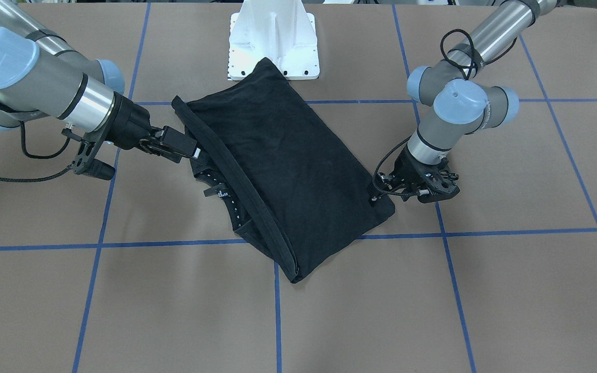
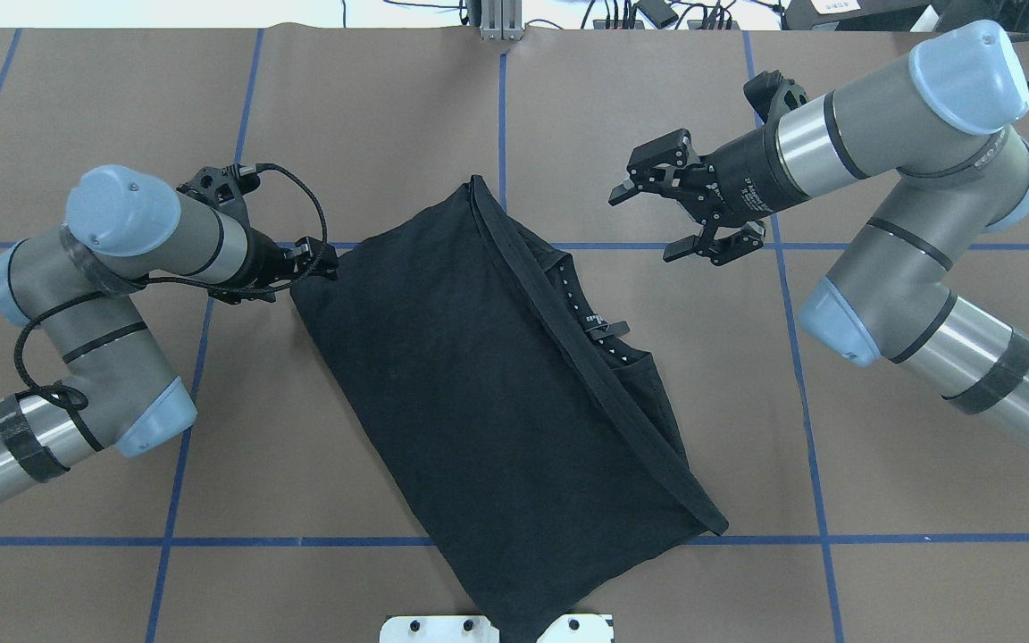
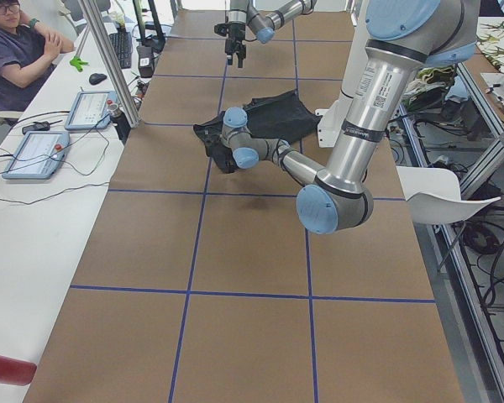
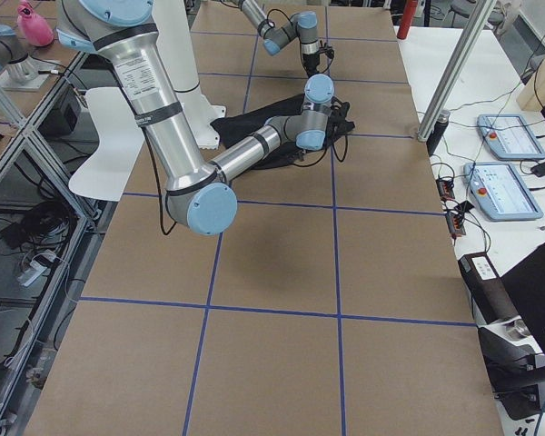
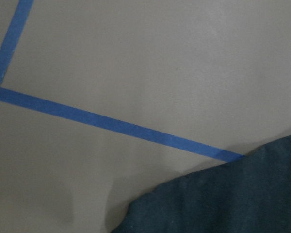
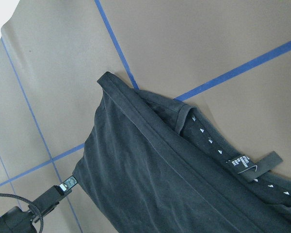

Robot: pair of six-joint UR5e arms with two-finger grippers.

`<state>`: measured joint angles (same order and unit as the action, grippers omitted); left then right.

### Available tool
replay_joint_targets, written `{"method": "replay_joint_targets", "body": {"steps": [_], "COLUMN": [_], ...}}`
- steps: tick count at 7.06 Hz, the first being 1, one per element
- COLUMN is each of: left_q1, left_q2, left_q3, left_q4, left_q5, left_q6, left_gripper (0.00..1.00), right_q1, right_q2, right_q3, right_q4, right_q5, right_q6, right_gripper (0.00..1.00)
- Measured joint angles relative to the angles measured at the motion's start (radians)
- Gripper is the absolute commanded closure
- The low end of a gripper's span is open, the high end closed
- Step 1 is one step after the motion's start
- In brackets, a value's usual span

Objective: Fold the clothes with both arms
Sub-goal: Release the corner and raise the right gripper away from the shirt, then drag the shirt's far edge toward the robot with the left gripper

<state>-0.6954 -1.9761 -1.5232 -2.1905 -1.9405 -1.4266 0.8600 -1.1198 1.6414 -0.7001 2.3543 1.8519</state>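
1. The black T-shirt [image 2: 479, 375] lay folded into a long slanted slab, plain side up, between the two grippers. Its collar label [image 6: 258, 167] showed along the edge facing the right gripper.
2. The left gripper [image 2: 329, 256] sat low with its jaws spread wide, tips touching one corner of the shirt. No cloth was pinched.
3. The right gripper [image 2: 648, 223] hung spread wide above the table, apart from the shirt and holding nothing.
4. To my eye the danger was a lopsided pull. If the left one dragged that corner alone, the stacked layers might slide and the fold open. The right one, coming down on the collar edge, could catch only the top layer.
5. The shirt's end farthest from both grippers overlapped the white pedestal base [image 1: 272, 41], where it might snag.
6. The brown table cover [image 1: 485, 311] carried blue tape lines [image 1: 278, 321]. Across the table from the pedestal, a person [image 3: 17, 50] sat at a bench with teach pendants [image 3: 35, 154].
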Motion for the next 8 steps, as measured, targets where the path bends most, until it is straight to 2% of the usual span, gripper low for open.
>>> {"method": "replay_joint_targets", "body": {"steps": [2,3,5,6,7,8], "left_q1": [0.02,0.024,0.024,0.025,0.024,0.022], "left_q2": [-0.011,-0.012,-0.013,-0.013,-0.013,-0.012], "left_q3": [0.022,0.028,0.027,0.023,0.017,0.012], "left_q4": [0.0,0.0,0.0,0.0,0.0,0.001], "left_q5": [0.035,0.041,0.043,0.04,0.04,0.04], "left_q6": [-0.001,-0.001,-0.002,-0.002,-0.002,-0.002], "left_gripper": [0.25,0.45,0.6,0.9,1.0,1.0], "right_q1": [0.002,0.002,0.002,0.002,0.002,0.002], "right_q2": [0.001,0.002,0.003,0.003,0.003,0.003], "right_q3": [0.001,0.001,0.002,0.003,0.003,0.003], "right_q4": [0.003,0.003,0.004,0.004,0.004,0.004], "right_q5": [0.004,0.005,0.006,0.007,0.009,0.009], "right_q6": [0.001,0.001,0.001,0.002,0.003,0.004], "right_gripper": [0.0,0.0,0.0,0.0,0.0,0.0]}}
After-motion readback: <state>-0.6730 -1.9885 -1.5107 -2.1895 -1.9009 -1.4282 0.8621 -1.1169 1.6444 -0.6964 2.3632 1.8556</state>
